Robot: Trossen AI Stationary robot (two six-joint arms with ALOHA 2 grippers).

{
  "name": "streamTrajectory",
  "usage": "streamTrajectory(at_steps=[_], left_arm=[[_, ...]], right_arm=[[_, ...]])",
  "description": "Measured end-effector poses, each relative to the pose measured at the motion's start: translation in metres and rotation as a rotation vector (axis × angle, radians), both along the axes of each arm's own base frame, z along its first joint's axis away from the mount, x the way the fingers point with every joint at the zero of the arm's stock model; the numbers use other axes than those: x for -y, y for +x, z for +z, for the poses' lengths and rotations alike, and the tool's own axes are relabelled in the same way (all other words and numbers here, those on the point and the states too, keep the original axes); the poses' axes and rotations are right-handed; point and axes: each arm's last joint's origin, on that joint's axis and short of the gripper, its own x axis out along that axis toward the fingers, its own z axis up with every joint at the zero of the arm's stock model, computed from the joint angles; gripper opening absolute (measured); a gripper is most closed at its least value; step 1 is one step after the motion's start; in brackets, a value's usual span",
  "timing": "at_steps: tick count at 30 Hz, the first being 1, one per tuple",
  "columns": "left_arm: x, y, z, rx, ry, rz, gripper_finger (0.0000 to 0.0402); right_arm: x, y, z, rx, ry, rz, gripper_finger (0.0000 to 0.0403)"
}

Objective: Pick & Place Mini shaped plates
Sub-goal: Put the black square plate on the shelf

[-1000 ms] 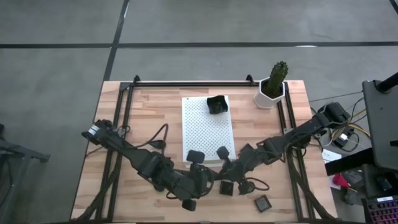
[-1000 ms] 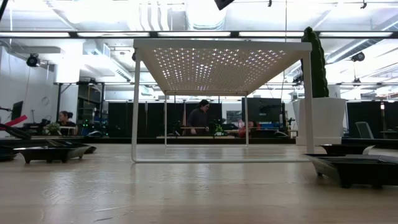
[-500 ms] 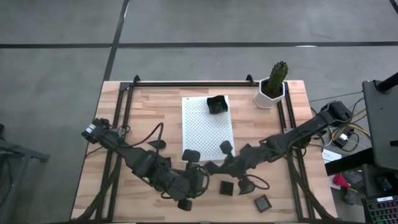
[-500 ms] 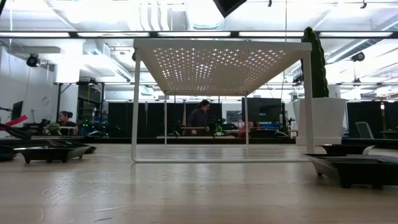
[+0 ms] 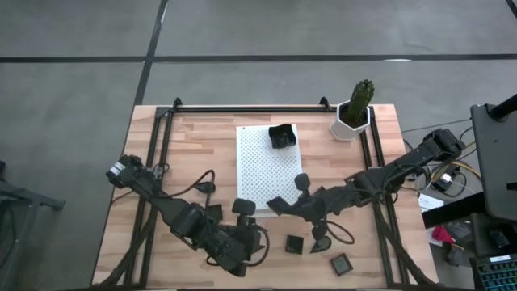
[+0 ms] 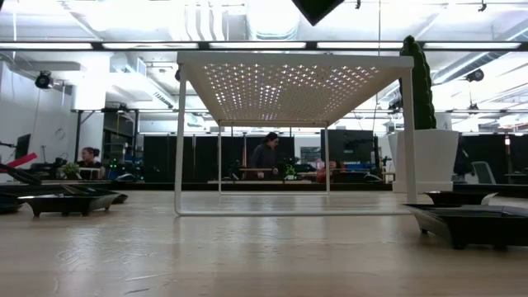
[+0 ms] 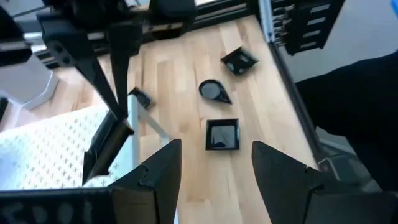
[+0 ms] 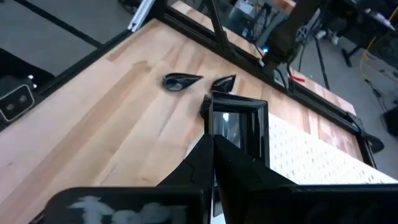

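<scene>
My right gripper is shut on a small dark square plate and holds it above the near end of the white perforated board. In the high view the held plate sits at the board's near edge. My left gripper is open and hovers over the table left of a square plate that lies flat. Past that plate lie a teardrop plate and another square one. Another dark plate sits on the board's far end. My right gripper pinches the square plate between its two fingers at one edge. The plate sticks out beyond the fingertips, tipped up on its side with its hollow face toward the wrist camera. It is lifted clear, above the board's near end.
A cactus in a white hexagonal pot stands at the far right corner. Two small plates lie on the table left of the board. In the low view, plates rest at the left and right. People show in the room behind.
My right gripper has carried the square plate toward the far edge and a little to the right, from over the bare table to the board's near end. My left arm has drawn back slightly toward the table's left and near side.
</scene>
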Motion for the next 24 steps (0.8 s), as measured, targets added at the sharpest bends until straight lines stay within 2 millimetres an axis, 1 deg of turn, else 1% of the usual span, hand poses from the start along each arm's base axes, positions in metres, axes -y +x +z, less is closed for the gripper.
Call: streamTrajectory(at_steps=[4,9,12,16,21,24], left_arm=[[0.002,0.0,-0.01,0.009,0.019,0.017,0.0188],[-0.001,-0.012,-0.009,0.074,0.011,0.018,0.0188],[-0.005,-0.024,-0.009,0.127,-0.009,0.005,0.0188],[-0.015,-0.042,-0.013,0.221,-0.062,-0.018,0.0188],[-0.032,-0.067,-0.026,0.328,-0.154,-0.029,0.0188],[-0.04,-0.08,-0.03,0.418,-0.228,-0.055,0.0188]], right_arm=[[0.001,-0.001,0.0,-0.011,0.0,-0.008,0.0008],[0.003,-0.002,-0.002,-0.025,-0.03,-0.053,0.0008],[0.004,-0.002,-0.003,-0.027,-0.042,-0.072,0.0008],[0.004,-0.002,-0.003,-0.027,-0.043,-0.072,0.0008],[0.004,-0.003,-0.003,-0.029,-0.037,-0.075,0.0008],[0.004,-0.003,-0.003,-0.035,-0.033,-0.078,0.0008]])
